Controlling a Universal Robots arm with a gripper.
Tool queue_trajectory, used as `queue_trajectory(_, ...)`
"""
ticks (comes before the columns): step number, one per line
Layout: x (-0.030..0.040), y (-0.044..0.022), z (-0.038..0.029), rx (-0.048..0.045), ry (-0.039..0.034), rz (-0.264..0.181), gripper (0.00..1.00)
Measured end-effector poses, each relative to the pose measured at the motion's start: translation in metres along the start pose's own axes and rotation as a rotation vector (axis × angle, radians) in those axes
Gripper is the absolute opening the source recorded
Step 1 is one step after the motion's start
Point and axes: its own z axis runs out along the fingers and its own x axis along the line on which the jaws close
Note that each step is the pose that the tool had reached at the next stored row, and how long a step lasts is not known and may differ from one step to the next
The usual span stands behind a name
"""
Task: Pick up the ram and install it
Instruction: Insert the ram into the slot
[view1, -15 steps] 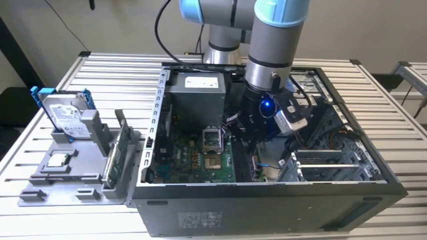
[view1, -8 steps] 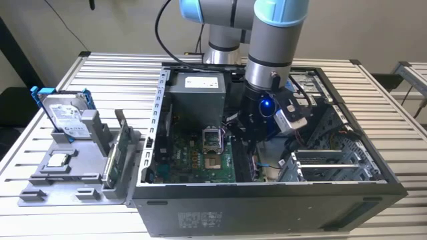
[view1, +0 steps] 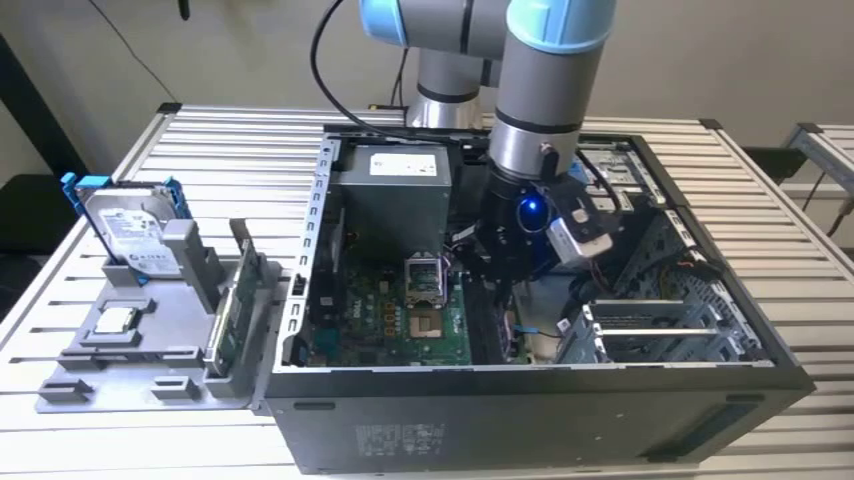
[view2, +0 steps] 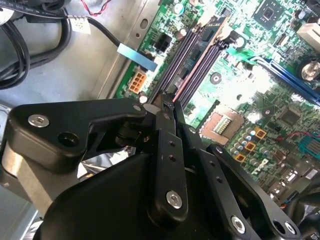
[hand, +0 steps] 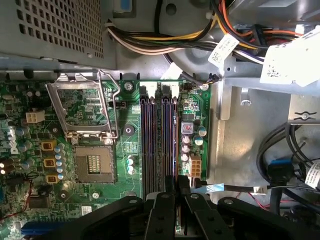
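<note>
The gripper (view2: 169, 102) is down inside the open computer case (view1: 534, 420), its fingers (hand: 176, 187) pressed together on the ram (view2: 207, 37), which stands on edge in one of the memory slots (hand: 150, 145) of the green motherboard (hand: 125, 135). In the first wrist view the slots run beside the open CPU socket (hand: 92, 165). On the exterior view's left, a grey fixture (view1: 134, 350) on the slatted table (view1: 227, 150) holds a hard drive (view1: 134, 230) in a blue bracket and a green circuit board (view1: 230, 320) on edge.

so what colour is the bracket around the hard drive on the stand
Blue; the bracket shows best in the exterior view.
</note>
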Motion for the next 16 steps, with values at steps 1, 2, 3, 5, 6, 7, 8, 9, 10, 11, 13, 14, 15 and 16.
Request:
queue_trajectory(1,0.0,0.001,0.0011,-0.0003,-0.0001,0.0,0.14)
queue_trajectory(2,0.0,0.0017,0.0022,-0.0001,0.0,0.0,0.14)
queue_trajectory(3,0.0,0.0021,0.0032,-0.0001,0.0,0.0,0.14)
queue_trajectory(5,0.0,0.0029,0.0049,-0.0001,0.0,0.0,0.14)
queue_trajectory(6,0.0,0.0033,0.0056,-0.0001,-0.0001,0.0,0.14)
queue_trajectory(7,0.0001,0.0037,0.0062,-0.0001,0.0,0.0,0.14)
queue_trajectory(8,0.0001,0.004,0.0066,0.0,0.0,0.0,0.14)
queue_trajectory(9,0.0001,0.0044,0.007,0.0002,0.0001,0.0,0.14)
queue_trajectory(10,0.0001,0.0049,0.0075,0.0002,0.0,0.0,0.14)
queue_trajectory(11,0.0001,0.0056,0.008,0.0001,0.0,0.0,0.14)
queue_trajectory(13,0.0,0.0067,0.0088,-0.0001,0.0,0.0,0.14)
queue_trajectory(14,-0.0001,0.0072,0.0092,0.0,0.0,0.0,0.14)
queue_trajectory(15,-0.0003,0.0076,0.0096,0.0,-0.0001,0.0,0.14)
queue_trajectory(16,-0.0007,0.0077,0.0099,-0.0001,-0.0001,0.0,0.14)
